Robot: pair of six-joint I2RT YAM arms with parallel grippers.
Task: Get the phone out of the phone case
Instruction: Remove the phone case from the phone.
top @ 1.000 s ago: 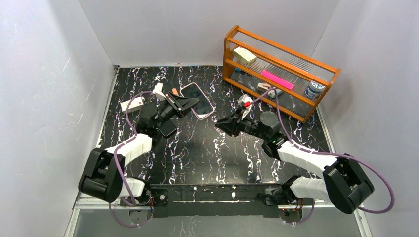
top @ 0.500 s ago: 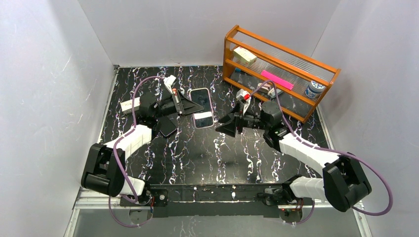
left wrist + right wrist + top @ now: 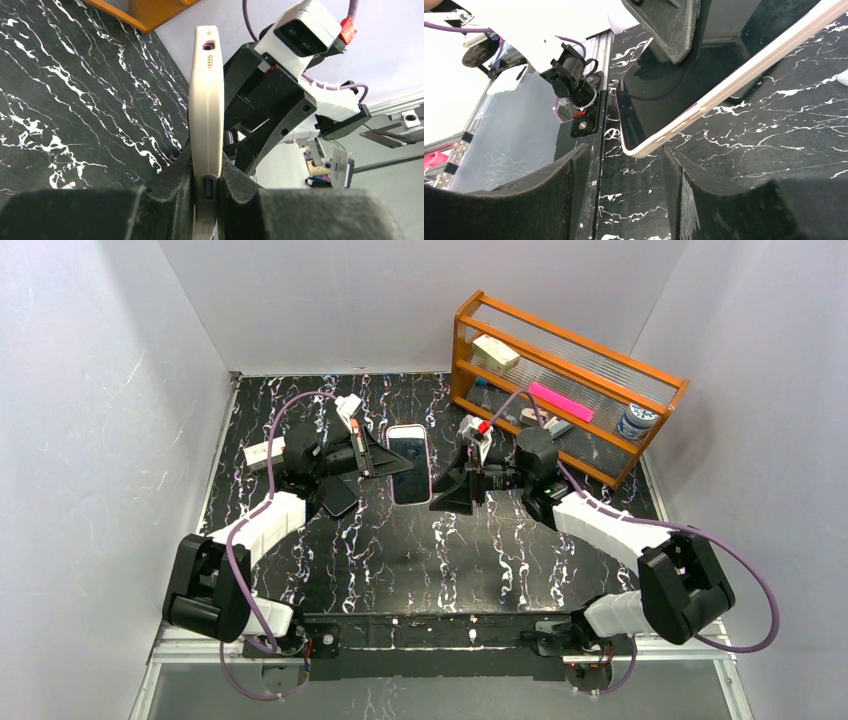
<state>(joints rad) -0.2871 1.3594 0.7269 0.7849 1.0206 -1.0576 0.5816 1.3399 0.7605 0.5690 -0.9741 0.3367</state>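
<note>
The phone sits in its cream case [image 3: 408, 462], screen up in the top view. My left gripper [image 3: 388, 462] is shut on the case's left long edge and holds it above the black marbled table. In the left wrist view the case [image 3: 206, 95] stands edge-on between my pads [image 3: 206, 167]. My right gripper [image 3: 448, 492] is open just right of the phone's near end. In the right wrist view the phone's corner [image 3: 644, 145] lies just beyond my open fingertips [image 3: 624, 172], not touching them. The left finger [image 3: 674, 25] presses on the dark screen.
An orange wooden rack [image 3: 600, 455] stands at the back right with a white box [image 3: 495, 352], a pink item [image 3: 560, 400] and a small tin [image 3: 636, 422]. A small white object [image 3: 266, 450] lies by the left wall. Grey walls close in on both sides.
My left gripper has swung the phone round so it points toward the near edge. My right gripper has moved slightly left, up to the phone's near right side.
</note>
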